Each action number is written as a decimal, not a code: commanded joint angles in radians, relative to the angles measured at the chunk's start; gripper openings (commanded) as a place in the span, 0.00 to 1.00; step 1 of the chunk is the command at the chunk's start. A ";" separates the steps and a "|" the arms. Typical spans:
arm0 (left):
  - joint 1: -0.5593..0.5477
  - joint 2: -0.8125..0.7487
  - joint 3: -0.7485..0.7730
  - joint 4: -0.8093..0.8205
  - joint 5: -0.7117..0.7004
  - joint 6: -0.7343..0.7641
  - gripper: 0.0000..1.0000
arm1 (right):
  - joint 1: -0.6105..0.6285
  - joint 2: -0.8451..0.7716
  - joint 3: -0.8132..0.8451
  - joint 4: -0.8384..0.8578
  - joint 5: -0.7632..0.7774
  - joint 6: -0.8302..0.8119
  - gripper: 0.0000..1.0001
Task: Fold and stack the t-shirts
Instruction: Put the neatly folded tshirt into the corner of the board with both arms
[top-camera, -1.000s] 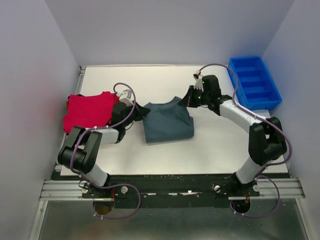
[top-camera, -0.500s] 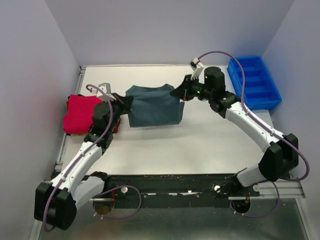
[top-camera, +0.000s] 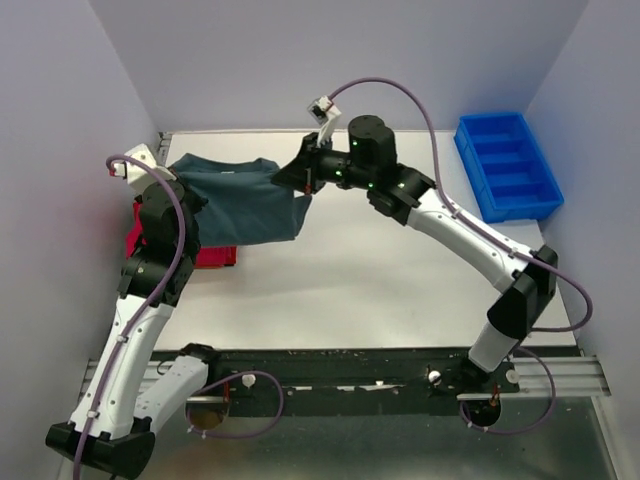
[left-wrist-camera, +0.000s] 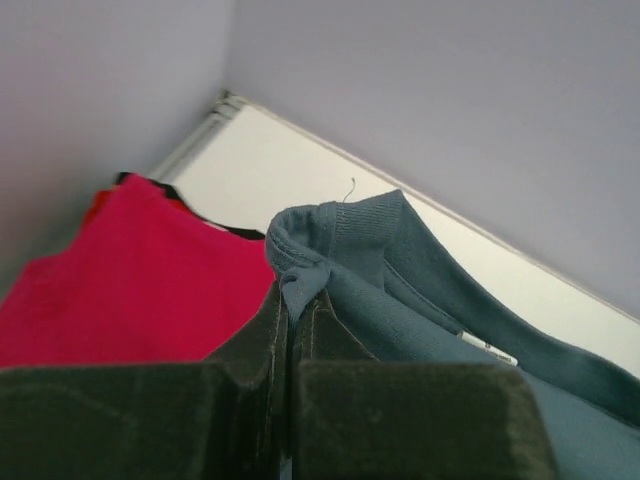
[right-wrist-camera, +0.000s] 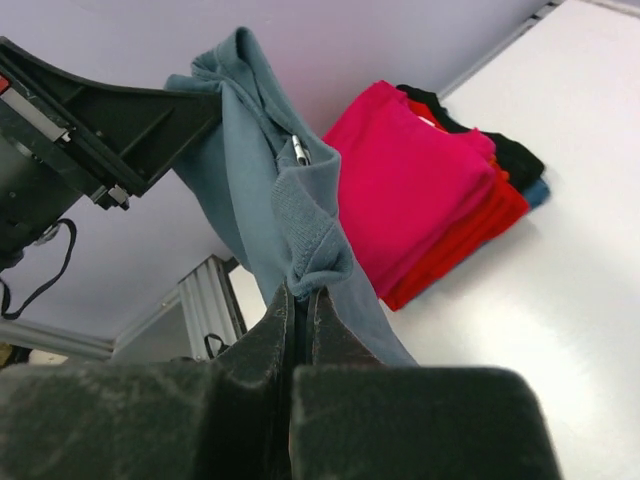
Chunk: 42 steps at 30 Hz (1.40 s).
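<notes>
The slate grey-teal t-shirt (top-camera: 245, 200) hangs in the air between both grippers, above the table's left side. My left gripper (top-camera: 178, 176) is shut on its left top edge; the pinched cloth (left-wrist-camera: 300, 270) shows in the left wrist view. My right gripper (top-camera: 303, 176) is shut on its right top edge, the pinched fold (right-wrist-camera: 315, 255) showing in the right wrist view. A stack of folded red and pink-red t-shirts (top-camera: 205, 253) lies at the left edge, mostly hidden behind the hanging shirt and left arm. It shows in the left wrist view (left-wrist-camera: 130, 270) and right wrist view (right-wrist-camera: 420, 180).
A blue plastic bin (top-camera: 508, 165) stands at the table's back right. A dark folded cloth (right-wrist-camera: 515, 160) lies under the red stack. Walls close in the table on the left, back and right.
Both grippers have lifted the grey-teal shirt off the table and carried it left and back, so that it now hangs over the red stack.
</notes>
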 joint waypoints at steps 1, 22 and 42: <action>0.045 0.039 0.072 -0.208 -0.375 0.112 0.00 | 0.067 0.111 0.128 -0.042 0.040 0.043 0.01; 0.479 0.250 0.035 -0.034 -0.297 0.267 0.00 | 0.199 0.605 0.653 -0.105 0.098 0.167 0.01; 0.511 0.887 0.415 -0.045 -0.021 0.181 0.73 | 0.079 0.906 0.848 0.174 0.226 0.297 0.89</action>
